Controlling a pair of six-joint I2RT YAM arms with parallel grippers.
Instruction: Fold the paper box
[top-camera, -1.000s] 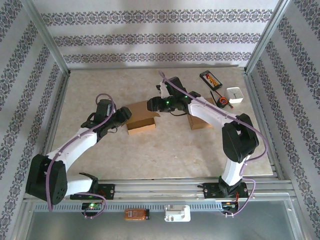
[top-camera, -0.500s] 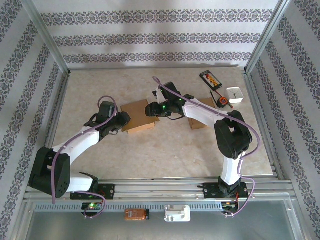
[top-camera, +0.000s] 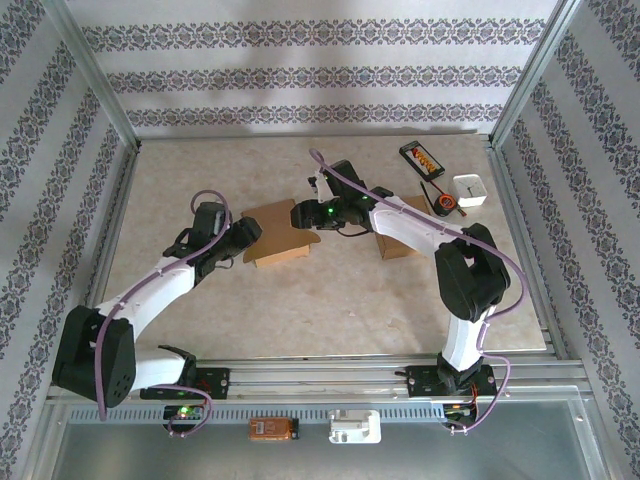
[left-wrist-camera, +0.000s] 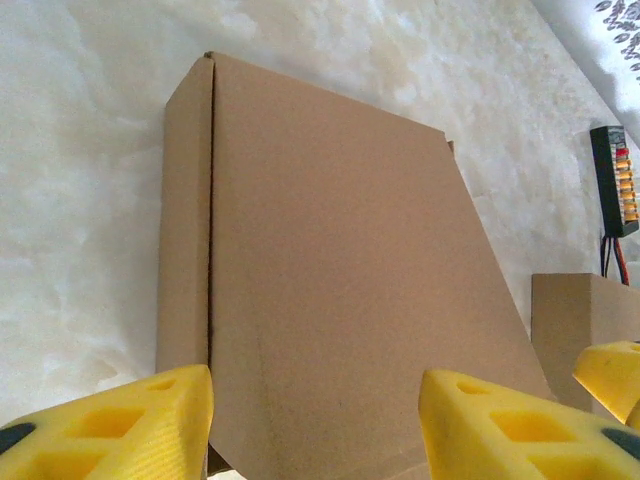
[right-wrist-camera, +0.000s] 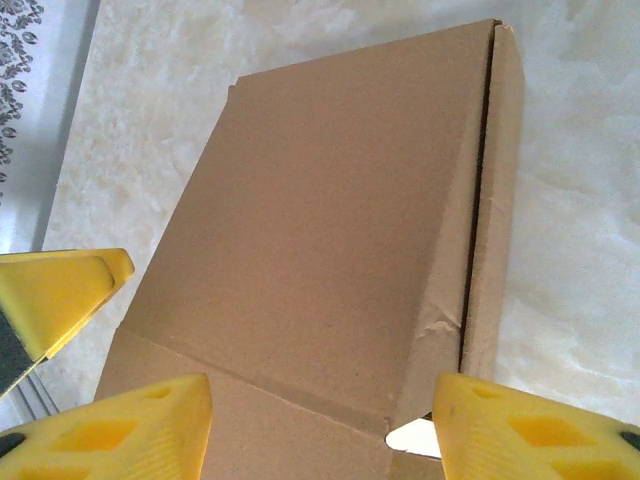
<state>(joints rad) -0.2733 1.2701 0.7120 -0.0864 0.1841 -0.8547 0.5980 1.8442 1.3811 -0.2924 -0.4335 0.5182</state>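
The paper box is flat brown cardboard lying mid-table, its lid down over the body. In the left wrist view the paper box shows a side flap along its left edge. In the right wrist view the paper box has a crumpled corner and a slit along the right side. My left gripper is at the box's left end, open, its yellow fingers straddling the near edge. My right gripper is at the right end, also open, fingers wide apart over the lid.
A second cardboard box lies right of the first, partly under the right arm. At the back right are a black device, a small white tub and a small round orange-and-black object. The marble table has metal rails around it.
The box's raised lid has come down toward the near side and the box has not turned. Both grippers stay at its ends; their jaws narrowed, then widened again.
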